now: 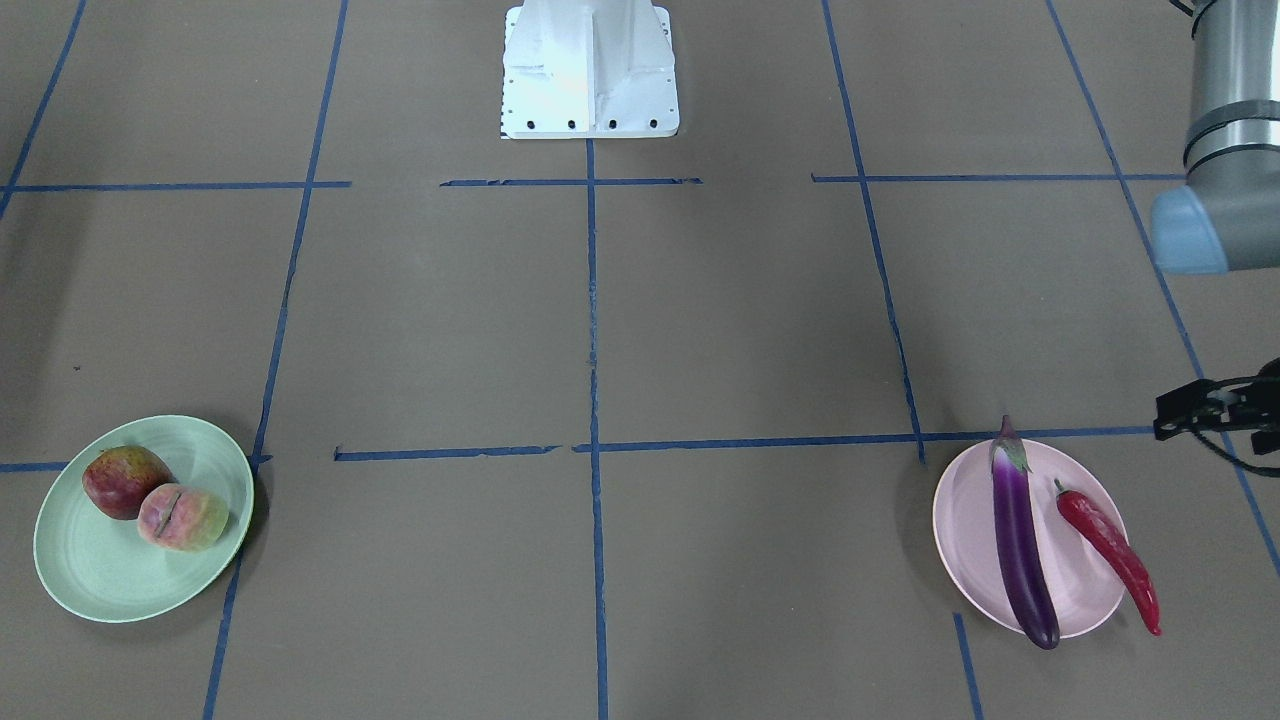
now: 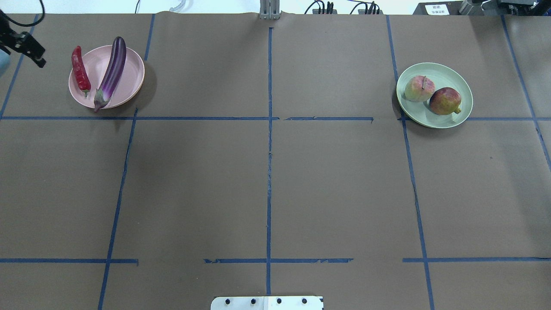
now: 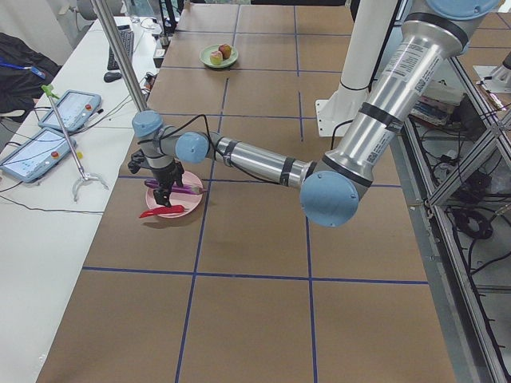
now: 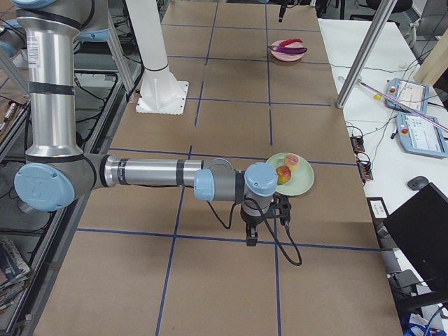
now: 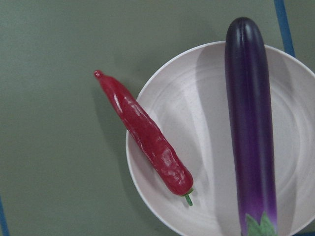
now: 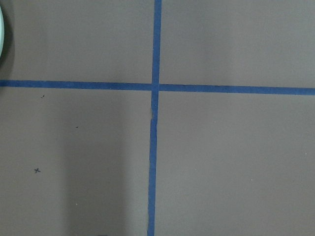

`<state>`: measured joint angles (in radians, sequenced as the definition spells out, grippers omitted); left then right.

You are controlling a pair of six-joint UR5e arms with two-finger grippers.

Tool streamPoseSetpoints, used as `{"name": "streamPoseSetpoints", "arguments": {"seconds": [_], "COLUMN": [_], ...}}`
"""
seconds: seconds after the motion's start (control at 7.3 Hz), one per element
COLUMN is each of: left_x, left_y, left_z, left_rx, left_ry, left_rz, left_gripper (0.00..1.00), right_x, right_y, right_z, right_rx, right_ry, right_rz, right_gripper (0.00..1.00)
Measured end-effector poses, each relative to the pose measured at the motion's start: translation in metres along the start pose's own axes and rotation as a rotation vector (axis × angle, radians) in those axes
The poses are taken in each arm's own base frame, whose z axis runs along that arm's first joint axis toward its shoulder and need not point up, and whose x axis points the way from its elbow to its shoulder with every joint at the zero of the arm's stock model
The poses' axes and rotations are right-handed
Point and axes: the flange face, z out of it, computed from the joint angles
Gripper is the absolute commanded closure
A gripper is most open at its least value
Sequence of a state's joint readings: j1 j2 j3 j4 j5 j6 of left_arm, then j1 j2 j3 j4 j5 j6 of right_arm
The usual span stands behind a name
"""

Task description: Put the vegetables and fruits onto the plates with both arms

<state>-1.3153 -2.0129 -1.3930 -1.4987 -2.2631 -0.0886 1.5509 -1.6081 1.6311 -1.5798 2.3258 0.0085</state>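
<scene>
The purple eggplant (image 1: 1020,545) and the red chili (image 1: 1110,545) lie on the pink plate (image 1: 965,520). The chili's tip hangs over the rim. The left wrist view looks straight down on the eggplant (image 5: 251,128), the chili (image 5: 147,135) and the pink plate (image 5: 206,128), with no fingers in it. My left gripper (image 2: 26,45) hangs beside that plate, and it is open. The apple (image 2: 444,100) and the peach (image 2: 419,88) sit on the green plate (image 2: 447,69). My right gripper (image 4: 252,234) hangs beside the green plate (image 4: 304,183), and I cannot tell its state.
The white base block (image 1: 590,70) stands at the table's robot side. Blue tape lines cross the brown table (image 2: 267,172). A side bench with tablets (image 3: 48,128) runs along the operators' edge. The right wrist view shows tape lines and a sliver of the green plate (image 6: 1,29).
</scene>
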Motion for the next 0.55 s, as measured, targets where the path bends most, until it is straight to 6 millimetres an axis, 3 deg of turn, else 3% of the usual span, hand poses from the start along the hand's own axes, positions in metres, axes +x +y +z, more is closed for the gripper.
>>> {"name": "streamPoseSetpoints", "arguments": {"seconds": [0.27, 0.41, 0.55], "left_x": [-0.078, -0.107, -0.125], "left_y": [0.061, 0.106, 0.158], "left_z": [-0.038, -0.052, -0.051], "left_rx": [-0.038, -0.051, -0.058], "left_ry": [0.0, 0.01, 0.047], "left_rz": [-0.024, -0.073, -0.123], "left_gripper": [0.0, 0.0, 0.0], "right_x": [0.0, 0.0, -0.001], "right_y": [0.0, 0.001, 0.001], "right_z": [0.0, 0.001, 0.001], "right_rx": [-0.001, -0.002, -0.002], "right_ry": [-0.003, -0.009, -0.016], "right_rz": [0.0, 0.001, 0.001], "right_gripper": [0.0, 0.0, 0.0]}}
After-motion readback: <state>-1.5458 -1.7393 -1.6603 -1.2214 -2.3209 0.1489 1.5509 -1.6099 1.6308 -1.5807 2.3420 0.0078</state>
